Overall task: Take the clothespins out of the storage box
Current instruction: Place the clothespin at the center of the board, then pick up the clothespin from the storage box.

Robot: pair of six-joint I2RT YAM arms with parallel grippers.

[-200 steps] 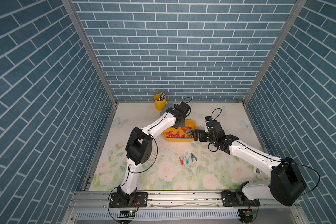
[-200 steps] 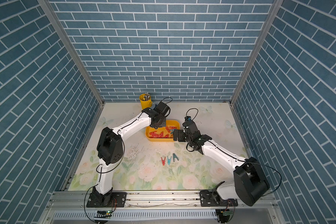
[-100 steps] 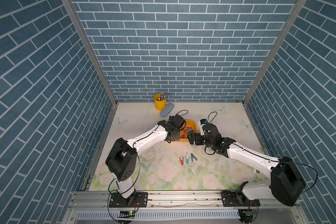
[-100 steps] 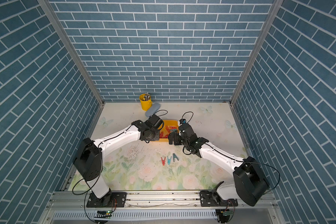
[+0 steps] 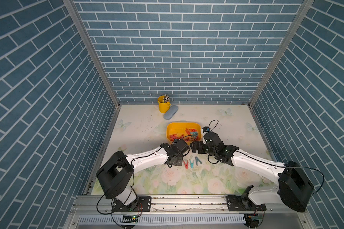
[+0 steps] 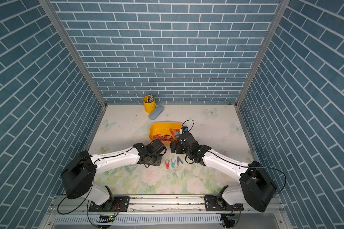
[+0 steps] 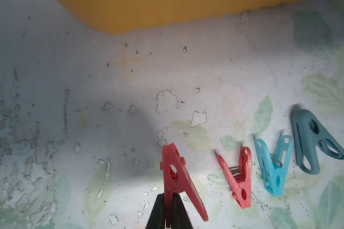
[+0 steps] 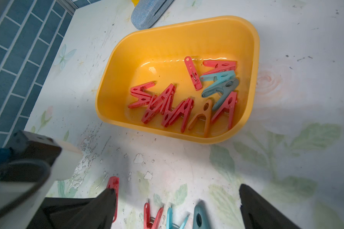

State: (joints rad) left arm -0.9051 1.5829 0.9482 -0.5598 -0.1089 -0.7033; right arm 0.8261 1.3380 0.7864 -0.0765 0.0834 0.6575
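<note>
Toward the near edge of the floral-printed desk [image 5: 139, 126], the left claw [image 7: 168, 200] is clamped tight on one leg of a red A-shaped plastic clothespin [image 7: 177, 174]. It holds the peg low over the desk, just beside a row of three already laid out: a smaller red plastic clothespin [image 7: 239, 178], a light blue one [image 7: 274, 168] and a dark teal one [image 7: 316, 138].

A second ago this claw was over the shallow yellow-orange plastic storage box [image 8: 167, 37]. It has since swung back toward the near edge with its catch. A fourth peg is therefore out and, I judge, only needs setting down at the end of the row.

Just beyond, the right claw [image 8: 177, 206] stands wide open and empty. It has drawn back a little from the box's near right corner and looks free for the next pick.

Farther on, mid-desk, the box holds about a dozen clothespins [image 8: 179, 107]. They are mostly red, with two blue-green and one orange, so most of the job remains.

By the far edge stand a yellow cylindrical pen cup [image 5: 163, 104] and a grey-blue oval case [image 5: 170, 115].
</note>
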